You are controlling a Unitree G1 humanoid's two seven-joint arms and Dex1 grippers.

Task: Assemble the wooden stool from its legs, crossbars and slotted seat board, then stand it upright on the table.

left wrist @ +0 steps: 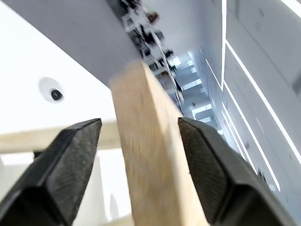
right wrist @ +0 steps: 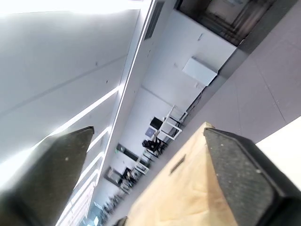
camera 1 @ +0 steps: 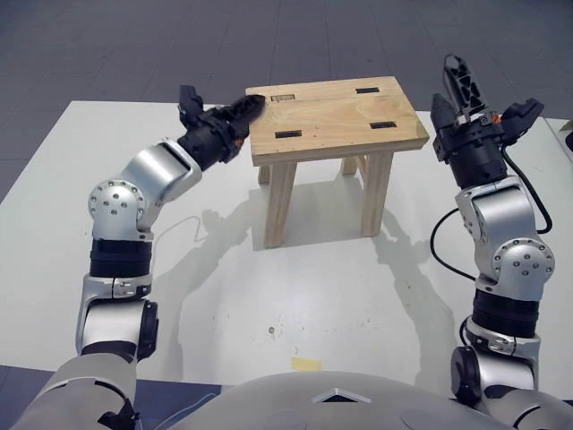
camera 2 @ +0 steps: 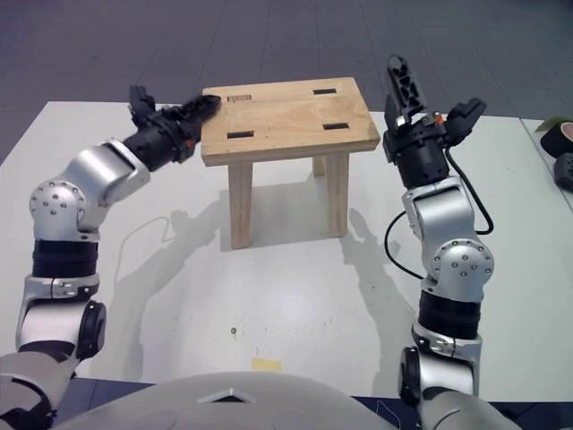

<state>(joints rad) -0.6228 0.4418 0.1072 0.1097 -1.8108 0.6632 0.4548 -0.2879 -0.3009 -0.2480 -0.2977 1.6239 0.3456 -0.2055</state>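
Observation:
The wooden stool stands upright on the white table [camera 1: 313, 296], its slotted seat board [camera 1: 336, 112] on top and pale legs [camera 1: 279, 202] beneath. My left gripper [camera 1: 249, 121] is at the seat's far left corner. It is open and straddles the board's edge [left wrist: 146, 155], with a gap on either side of the wood between the dark fingers [left wrist: 66, 160]. Raised just beside the seat's right edge, my right gripper [camera 1: 450, 94] is open with its fingers pointing forward, holding nothing. In the right wrist view the seat board [right wrist: 188, 188] shows beyond that gripper [right wrist: 148, 133].
A scrap of yellow tape [camera 1: 305, 364] lies near the table's front edge, and a small dark speck [camera 1: 271, 331] just beyond it. A black cable [camera 1: 443, 242] hangs by the right arm. Dark objects [camera 2: 562, 143] sit on the table's right side.

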